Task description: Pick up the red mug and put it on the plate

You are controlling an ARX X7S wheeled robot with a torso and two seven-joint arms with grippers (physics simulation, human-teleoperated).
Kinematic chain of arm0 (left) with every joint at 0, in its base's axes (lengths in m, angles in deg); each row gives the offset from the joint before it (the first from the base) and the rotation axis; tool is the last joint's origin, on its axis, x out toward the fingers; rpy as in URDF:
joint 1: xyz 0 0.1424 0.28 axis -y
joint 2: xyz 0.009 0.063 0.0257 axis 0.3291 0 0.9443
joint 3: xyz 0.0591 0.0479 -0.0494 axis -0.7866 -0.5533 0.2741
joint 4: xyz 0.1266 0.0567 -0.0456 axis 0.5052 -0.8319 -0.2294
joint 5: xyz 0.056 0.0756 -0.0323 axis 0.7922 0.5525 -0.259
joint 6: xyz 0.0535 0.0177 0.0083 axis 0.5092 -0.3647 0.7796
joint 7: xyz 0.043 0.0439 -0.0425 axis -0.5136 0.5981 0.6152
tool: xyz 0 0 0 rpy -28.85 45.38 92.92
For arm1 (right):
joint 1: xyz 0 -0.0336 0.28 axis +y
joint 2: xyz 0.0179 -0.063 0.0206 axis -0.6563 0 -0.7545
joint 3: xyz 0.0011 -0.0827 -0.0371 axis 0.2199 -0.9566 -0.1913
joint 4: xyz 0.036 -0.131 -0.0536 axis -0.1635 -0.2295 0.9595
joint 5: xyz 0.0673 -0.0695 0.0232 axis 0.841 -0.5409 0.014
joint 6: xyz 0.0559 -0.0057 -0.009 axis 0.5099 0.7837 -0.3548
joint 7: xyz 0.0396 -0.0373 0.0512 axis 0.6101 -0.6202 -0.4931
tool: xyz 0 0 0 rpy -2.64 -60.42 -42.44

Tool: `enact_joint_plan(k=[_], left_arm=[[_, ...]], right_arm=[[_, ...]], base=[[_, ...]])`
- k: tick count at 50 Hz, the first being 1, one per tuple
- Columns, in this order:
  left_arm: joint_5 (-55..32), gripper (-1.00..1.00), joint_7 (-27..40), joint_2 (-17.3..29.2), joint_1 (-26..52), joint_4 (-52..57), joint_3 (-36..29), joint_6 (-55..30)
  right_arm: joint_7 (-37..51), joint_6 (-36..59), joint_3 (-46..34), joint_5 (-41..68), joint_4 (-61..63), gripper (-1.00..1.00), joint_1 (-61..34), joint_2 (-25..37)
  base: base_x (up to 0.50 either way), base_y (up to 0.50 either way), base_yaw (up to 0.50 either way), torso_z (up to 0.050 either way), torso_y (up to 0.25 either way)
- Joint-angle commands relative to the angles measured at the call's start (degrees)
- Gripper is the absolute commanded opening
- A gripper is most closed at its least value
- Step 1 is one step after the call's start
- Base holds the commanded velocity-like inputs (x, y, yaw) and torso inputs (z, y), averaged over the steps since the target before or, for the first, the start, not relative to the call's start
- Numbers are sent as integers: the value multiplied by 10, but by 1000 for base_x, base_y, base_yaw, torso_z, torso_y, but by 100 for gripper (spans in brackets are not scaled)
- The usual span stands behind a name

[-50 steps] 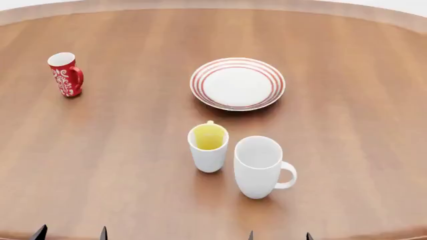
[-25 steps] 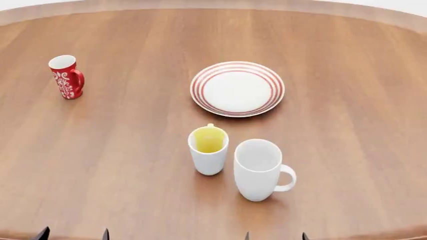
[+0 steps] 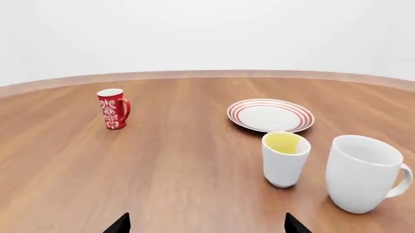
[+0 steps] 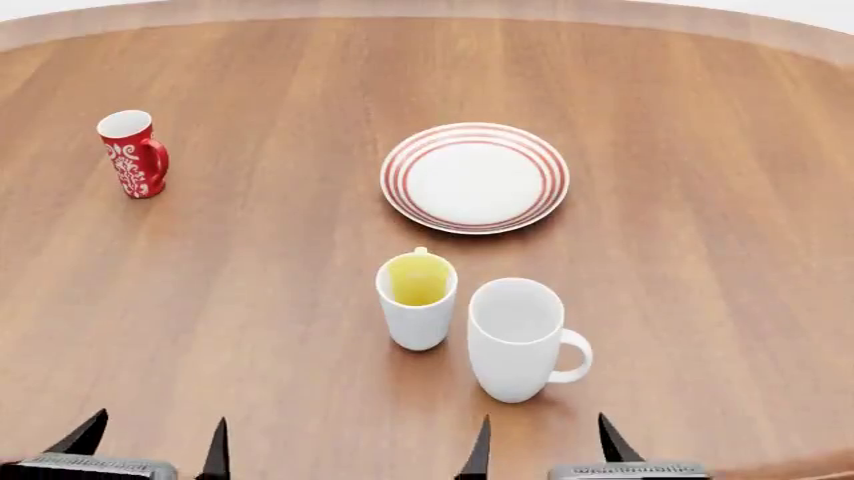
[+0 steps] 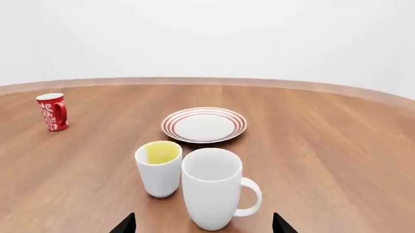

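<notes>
In the head view the red mug [image 4: 134,153] stands upright on the wooden desk [image 4: 240,290], far off to the left, its handle turned toward the plate [image 4: 475,177], which lies flat and bare near the middle, well apart from the mug. Nearer the robot stand a small white mug with a yellow inside [image 4: 416,299] and, just beside it on the right, a larger plain white mug [image 4: 519,338] whose handle points right; the two are close but do not seem to touch. At the lower edge of this view the left tool [image 4: 150,440] and the right tool [image 4: 545,442] show as dark pointed tips spread apart, both released and grasping nothing, both low over the near edge of the desk. In the left wrist view the left tool [image 3: 205,224] shows only its two tips, wide apart and empty; beyond them the red mug [image 3: 113,108] stands alone, with the plate [image 3: 270,115] across from it and the yellow-lined mug [image 3: 285,158] and the large white mug [image 3: 363,173] closer in. In the right wrist view the right tool [image 5: 203,224] is likewise spread and empty, with the large white mug [image 5: 215,188] straight before it, the yellow-lined mug [image 5: 159,168] next to that, the plate [image 5: 204,124] behind them, and the red mug [image 5: 52,111] far away near the desk's edge.
</notes>
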Motion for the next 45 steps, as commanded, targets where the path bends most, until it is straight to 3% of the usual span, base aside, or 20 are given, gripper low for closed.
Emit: enact_joint_plan(k=[1,8,22,28,36,45], left_arm=[[-10,100,-2,6,65,95,5,-153],[-26,100,1,9,92,114,11,-198],[-34,100,4,13,94,98,7,-190],[-38,100,5,16,97,92,8,-189],[-43,100,8,18,104,81,9,-189],[-47,100,11,20,104,78,7,-187]], right_arm=[[-14,206,33,56,117,100,-77,8],[2,275,47,75,164,100,-113,15],[8,265,49,80,146,100,-118,19],[53,260,100,63,93,100,-153,19],[68,280,160,71,45,100,-203,46],[53,264,157,82,32,100,-196,47]], base=[[0,0,0,0,0],[0,0,0,0,0],[0,0,0,0,0],[0,-11,0,0,0],[15,-426,0,0,0],[99,0,0,0,0]])
